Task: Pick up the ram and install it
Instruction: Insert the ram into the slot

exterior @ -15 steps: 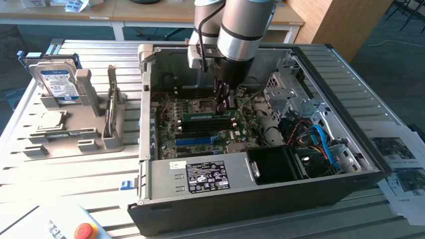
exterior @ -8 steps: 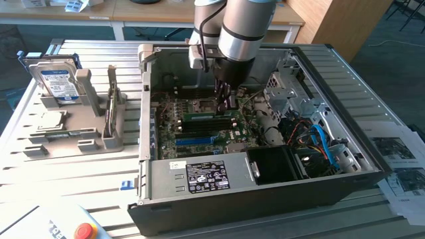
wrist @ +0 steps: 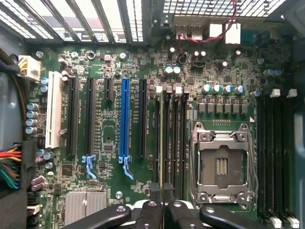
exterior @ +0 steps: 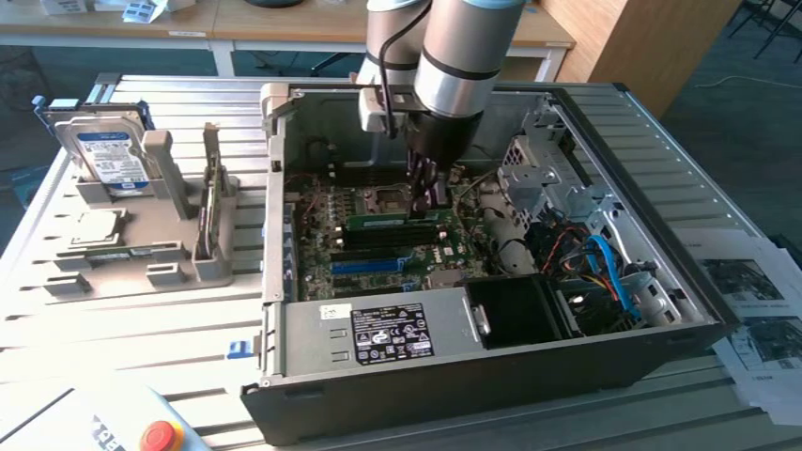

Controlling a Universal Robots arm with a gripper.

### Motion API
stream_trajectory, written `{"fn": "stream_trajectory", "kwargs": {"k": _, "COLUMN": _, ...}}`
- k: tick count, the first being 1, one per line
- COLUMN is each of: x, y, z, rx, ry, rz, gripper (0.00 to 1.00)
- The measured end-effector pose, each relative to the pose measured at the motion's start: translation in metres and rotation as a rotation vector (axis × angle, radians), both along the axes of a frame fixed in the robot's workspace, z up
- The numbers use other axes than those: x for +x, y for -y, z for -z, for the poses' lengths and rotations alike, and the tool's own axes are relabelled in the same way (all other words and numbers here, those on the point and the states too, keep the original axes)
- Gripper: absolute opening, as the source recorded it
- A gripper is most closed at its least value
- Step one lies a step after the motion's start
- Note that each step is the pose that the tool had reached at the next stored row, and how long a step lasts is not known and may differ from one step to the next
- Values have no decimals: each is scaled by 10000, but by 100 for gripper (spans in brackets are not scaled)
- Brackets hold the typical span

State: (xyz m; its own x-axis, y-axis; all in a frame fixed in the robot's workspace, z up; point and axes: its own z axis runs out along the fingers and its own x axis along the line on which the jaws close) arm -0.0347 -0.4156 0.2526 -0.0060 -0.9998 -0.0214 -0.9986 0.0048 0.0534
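Right now I'm pinching the ram edge-on in my gripper, jaws nearly closed on its top edge. I'm holding it along the memory slots just beside the CPU socket, near the middle of the motherboard, inside the open case. Pickup is looking done. The ram is sitting in or just over a slot, can't tell which. Seating and latching not confirmed.

Ribbed matt aluminium surface; matt dark-grey metal case; glossy green ram; matt black claw, possibly rubber-tipped; white paper sheets.
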Motion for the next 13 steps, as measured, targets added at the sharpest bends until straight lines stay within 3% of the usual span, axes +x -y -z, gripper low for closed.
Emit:
{"fn": "stream_trajectory", "kwargs": {"k": 5, "x": 0, "y": 0, "z": 83, "rx": 1, "ry": 0, "rz": 0, "gripper": 12}}
{"fn": "stream_trajectory", "kwargs": {"k": 13, "x": -27, "y": -1, "z": 98, "rx": 1, "ry": 12, "rz": -10, "gripper": 12}}
